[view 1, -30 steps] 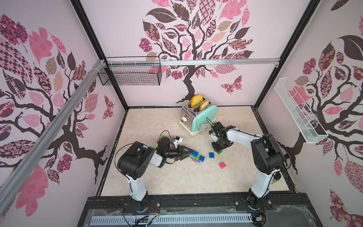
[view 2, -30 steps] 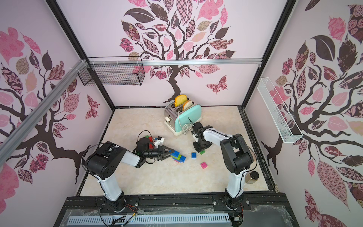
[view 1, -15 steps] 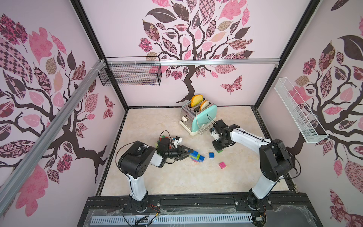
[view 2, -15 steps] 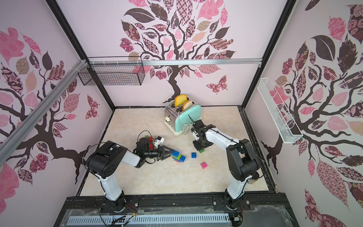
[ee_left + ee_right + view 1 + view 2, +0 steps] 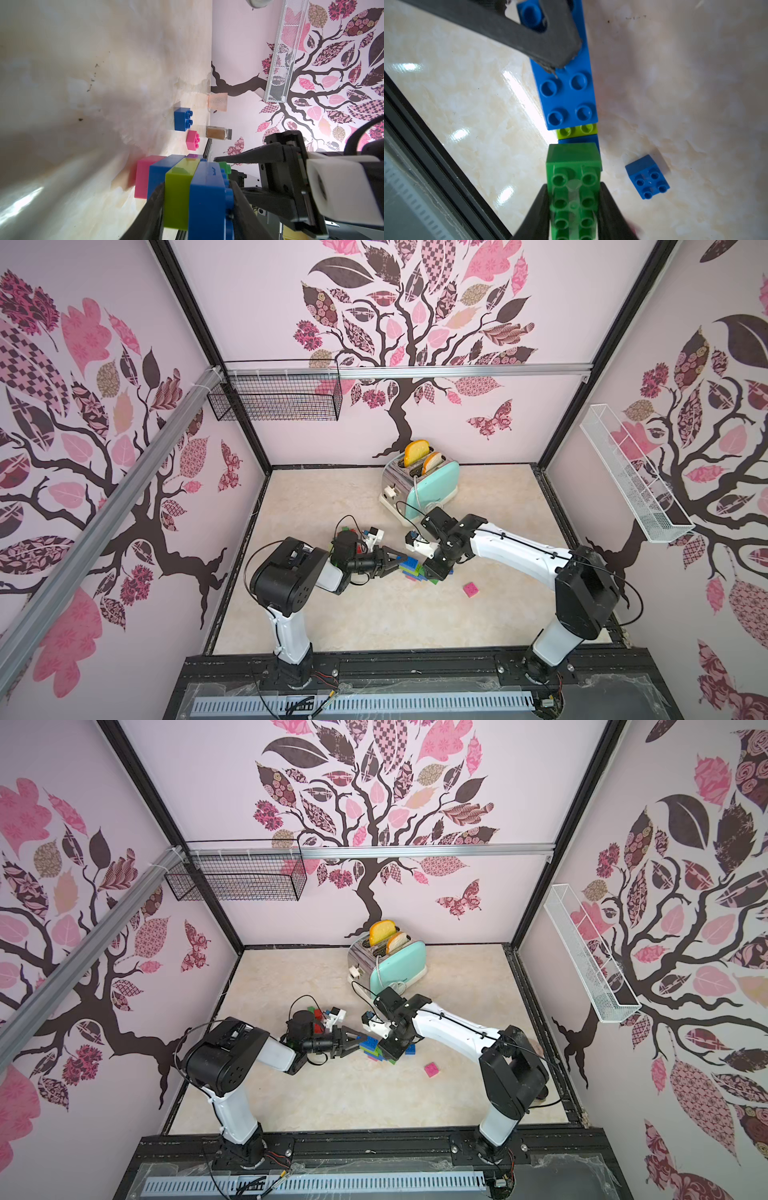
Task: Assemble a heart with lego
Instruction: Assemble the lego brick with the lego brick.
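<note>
The lego assembly (image 5: pixel 409 565) is a stack of blue, lime and pink bricks lying mid-floor. My left gripper (image 5: pixel 390 562) is shut on it; in the left wrist view (image 5: pixel 197 187) the fingers press on the lime brick (image 5: pixel 178 193) and the blue brick (image 5: pixel 207 199). My right gripper (image 5: pixel 436 572) is shut on a green brick (image 5: pixel 573 182), held over the far end of the assembly next to the long blue brick (image 5: pixel 566 93). A loose blue 2x2 brick (image 5: pixel 647 177) and a loose pink brick (image 5: pixel 470 589) lie on the floor nearby.
A mint toaster (image 5: pixel 424 485) with bread stands at the back, its cord trailing near my right arm. More bricks (image 5: pixel 345 529) lie behind my left wrist. A spice jar (image 5: pixel 218 133) and a pink cup (image 5: pixel 217 102) stand by the right wall. The black front rail (image 5: pixel 425 128) runs close by.
My right gripper has closed and swung left, away from the toaster, to the assembly with the green brick in it. The left arm has held still.
</note>
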### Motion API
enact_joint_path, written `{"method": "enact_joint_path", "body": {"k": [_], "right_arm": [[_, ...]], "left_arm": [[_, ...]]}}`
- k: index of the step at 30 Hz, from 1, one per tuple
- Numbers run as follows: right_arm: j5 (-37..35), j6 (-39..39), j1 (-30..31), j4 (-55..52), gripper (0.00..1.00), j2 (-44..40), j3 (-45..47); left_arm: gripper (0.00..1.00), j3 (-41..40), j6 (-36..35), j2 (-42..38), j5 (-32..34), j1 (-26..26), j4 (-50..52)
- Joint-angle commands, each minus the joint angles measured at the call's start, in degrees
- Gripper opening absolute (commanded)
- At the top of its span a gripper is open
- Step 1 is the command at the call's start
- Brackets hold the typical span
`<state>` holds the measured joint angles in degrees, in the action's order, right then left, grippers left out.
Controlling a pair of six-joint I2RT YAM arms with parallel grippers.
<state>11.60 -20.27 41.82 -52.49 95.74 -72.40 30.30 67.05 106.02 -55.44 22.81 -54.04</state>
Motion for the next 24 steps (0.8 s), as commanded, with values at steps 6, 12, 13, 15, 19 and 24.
{"method": "enact_joint_path", "body": {"k": [6,12,13,15,19,24], "right_arm": [[1.1,-3.1,0.3,-1.4,0.24,0.3,-2.4],[0.1,-3.5,0.3,-0.9,0.24,0.4,-1.7],[0.5,-3.4,0.3,-1.0,0.24,0.4,-1.7],[0.8,-3.3,0.3,-0.9,0.24,0.3,-1.4],[0.0,-3.5,0.4,-1.1,0.24,0.4,-0.5],[0.4,-3.7,0.5,-0.6,0.24,-0.8,1.0]], "left_arm": [[0.37,0.3,-2.4,2.3,-1.4,0.8,-3.2],[0.37,0.3,-0.9,4.5,-1.9,1.0,-6.2],[0.37,0.2,-0.6,4.7,-1.9,1.0,-6.7],[0.37,0.2,-0.6,4.8,-1.9,1.0,-6.8],[0.37,-0.1,-0.9,4.6,-2.0,1.1,-6.5],[0.37,-0.1,-1.3,4.2,-1.9,1.1,-5.7]]}}
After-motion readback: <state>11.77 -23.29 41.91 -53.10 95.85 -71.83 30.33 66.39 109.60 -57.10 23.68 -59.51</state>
